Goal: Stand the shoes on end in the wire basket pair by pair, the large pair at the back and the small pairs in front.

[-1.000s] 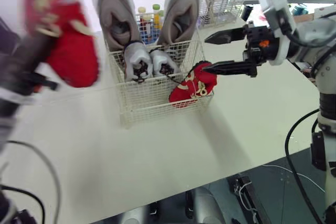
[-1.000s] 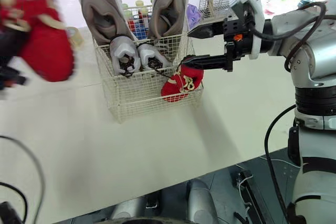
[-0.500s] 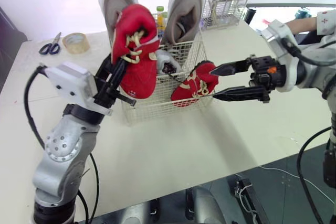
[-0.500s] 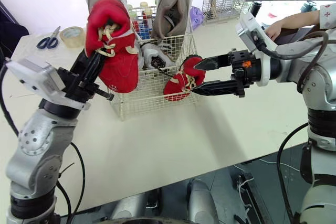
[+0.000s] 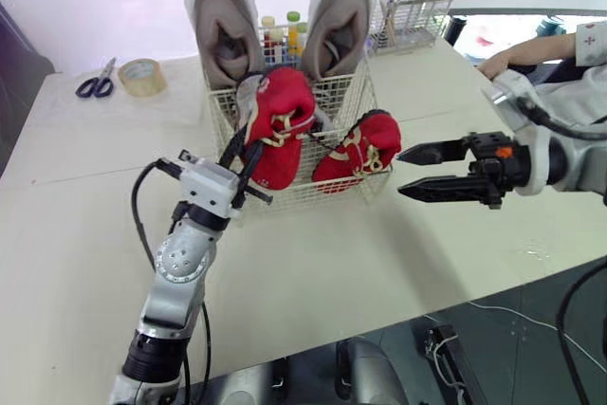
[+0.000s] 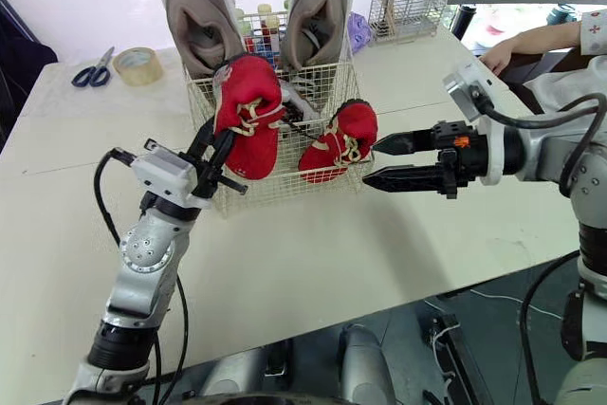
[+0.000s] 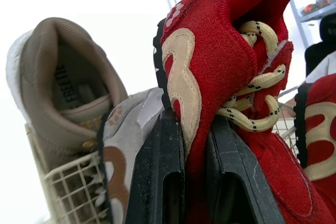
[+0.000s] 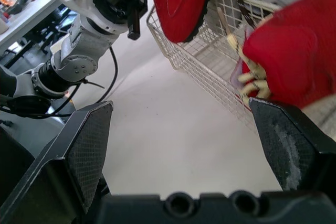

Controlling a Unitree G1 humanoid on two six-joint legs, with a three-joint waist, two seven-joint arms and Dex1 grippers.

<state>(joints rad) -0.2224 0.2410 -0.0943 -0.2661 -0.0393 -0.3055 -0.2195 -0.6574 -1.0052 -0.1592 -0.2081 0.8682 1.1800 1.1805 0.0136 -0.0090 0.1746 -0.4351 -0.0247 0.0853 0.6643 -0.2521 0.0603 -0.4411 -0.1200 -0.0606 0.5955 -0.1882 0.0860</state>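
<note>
Grip beside the laces holds the red shoe point(image 5: 280, 125) upright: the left gripper point(image 5: 248, 144) clamps it at the wire basket's point(image 5: 303, 198) front left. The right gripper point(image 5: 413, 170) hangs open beside the leaning red shoe point(image 5: 360, 144).

I see the large pair point(image 5: 226, 30) at the basket's point(image 6: 285, 185) back, small shoes point(image 5: 358, 149) at its front corners; tape point(image 5: 137, 76) and scissors point(image 5: 95, 85) lie behind, left.
</note>
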